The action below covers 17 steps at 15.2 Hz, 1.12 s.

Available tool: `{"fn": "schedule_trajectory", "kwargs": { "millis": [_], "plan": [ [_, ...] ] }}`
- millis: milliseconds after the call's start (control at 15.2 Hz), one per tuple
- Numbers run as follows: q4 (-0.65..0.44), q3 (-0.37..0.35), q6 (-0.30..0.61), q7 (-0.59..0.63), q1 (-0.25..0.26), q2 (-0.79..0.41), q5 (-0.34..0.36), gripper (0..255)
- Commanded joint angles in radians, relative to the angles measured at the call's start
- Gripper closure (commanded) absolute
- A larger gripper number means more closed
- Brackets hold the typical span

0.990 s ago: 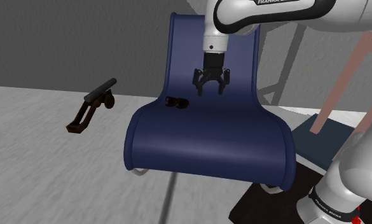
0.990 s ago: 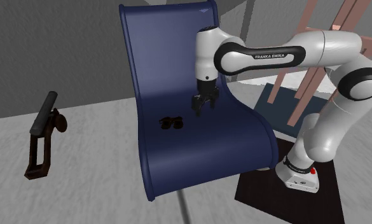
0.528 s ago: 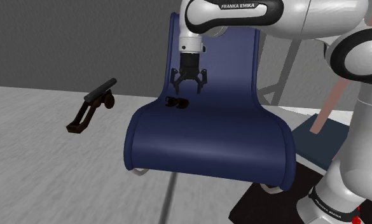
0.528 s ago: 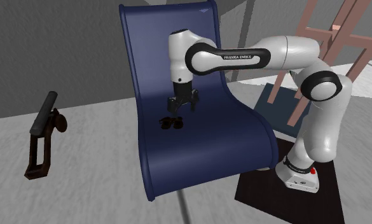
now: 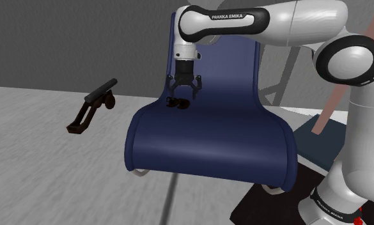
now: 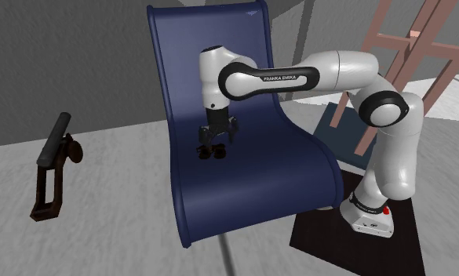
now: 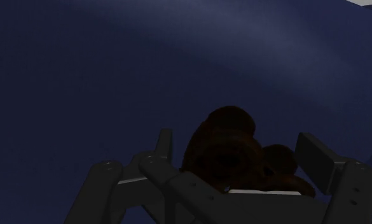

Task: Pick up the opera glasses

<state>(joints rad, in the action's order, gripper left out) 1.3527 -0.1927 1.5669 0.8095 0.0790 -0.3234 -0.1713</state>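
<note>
Grey, faintly mottled floor point(image 5: 38, 166) runs back to a plain dark grey wall point(image 5: 64, 38). On the floor stands a tall navy-blue lounge chair with a curved back and a rolled front edge point(image 5: 211, 140). Its smooth seat serves as the work surface.

"FRANKA EMIKA" is printed in white capitals on the dark band of the white robot arm's forearm point(image 5: 227, 16), and the same words can be read in the second exterior view point(image 6: 286, 78).

The small, dark brown, two-barrelled opera glasses point(image 5: 177, 103) lie on the seat, near where it curves up into the back, towards the shoulder view's left side of the chair. The all-black two-finger gripper point(image 5: 183, 96) points down, directly above them. In the wrist view its fingers stand apart, one on either side of the opera glasses point(image 7: 232, 149), so the claw point(image 7: 235, 137) is spread wide. Whether the fingers touch the glasses cannot be told. From the second exterior view the gripper point(image 6: 215, 143) sits just over the glasses point(image 6: 212, 151), against the blue of the chair point(image 6: 251, 180).

Well apart from the chair, a dark brown stand topped with a black cylinder point(image 5: 93, 105) rests on the floor at the shoulder view's left. A pinkish-brown wooden frame point(image 6: 392, 47) leans behind the arm. The arm's base stands on a black mat point(image 6: 322, 235).
</note>
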Motion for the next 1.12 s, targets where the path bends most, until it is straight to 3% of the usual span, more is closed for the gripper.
{"fn": "schedule_trajectory", "kwargs": {
  "millis": [0, 132, 198, 792, 1056],
  "plan": [
    [0.042, 0.000, 0.035, -0.007, -0.001, 0.007, -0.001, 0],
    [0.043, 0.000, 0.035, -0.007, -0.001, 0.007, -0.001, 0],
    [0.043, 0.001, 0.035, -0.007, -0.001, 0.008, -0.002, 255],
    [0.042, 0.000, 0.035, -0.007, -0.001, 0.007, -0.001, 255],
    [-0.023, 0.000, -0.021, 0.004, 0.000, -0.001, 0.000, 255]
  ]
}}
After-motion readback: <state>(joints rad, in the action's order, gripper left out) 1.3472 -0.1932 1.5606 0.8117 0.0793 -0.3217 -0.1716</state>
